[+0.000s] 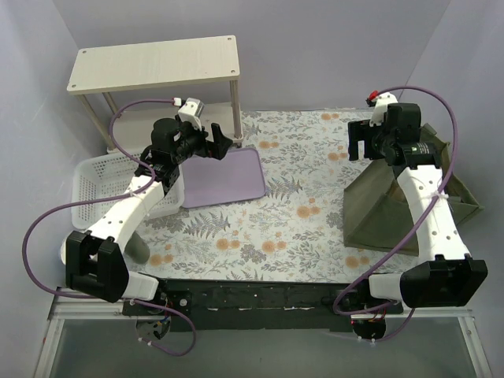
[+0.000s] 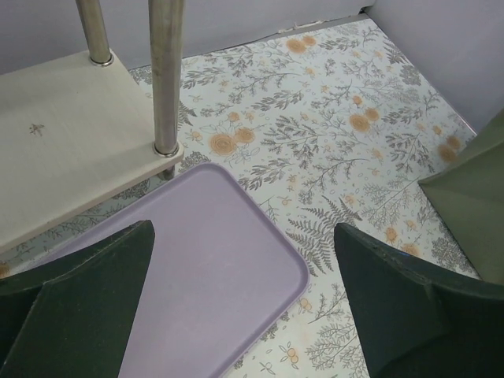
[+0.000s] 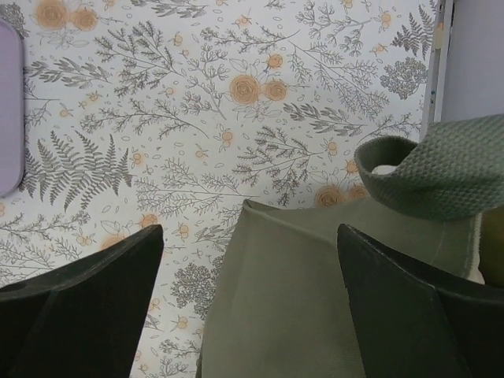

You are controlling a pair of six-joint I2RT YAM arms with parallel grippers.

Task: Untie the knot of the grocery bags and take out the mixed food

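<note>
the left gripper (image 1: 223, 140) hangs above the lavender tray (image 1: 228, 177) with its jaws spread wide and nothing between them, and the tray lies flat and bare on the flowered cloth (image 1: 291, 213), which reads as a landing spot kept ready for whatever comes out of the bags; a white basket (image 1: 98, 185) sits just beside the tray under the left arm, and a small pale shelf (image 1: 153, 63) stands at the back corner, its legs close to the tray's far edge. the right gripper (image 1: 361, 150) is likewise wide apart and holding nothing, poised by the far left edge of the olive green tote (image 1: 386, 213), whose woven handle (image 3: 425, 177) curls up in the wrist view just beside one finger, so this arm looks placed to reach into or pull at the tote first. the thin plastic bag, its knot and the food do not show in any view; my guess is that they sit inside the tote, whose stiff cloth sides hide the inside, so nothing can be said of their colour, shape or how tight the knot is. only a small pale patch shows through the handle loop, too little to name. the task looks barely begun, with no item yet on the tray
</note>
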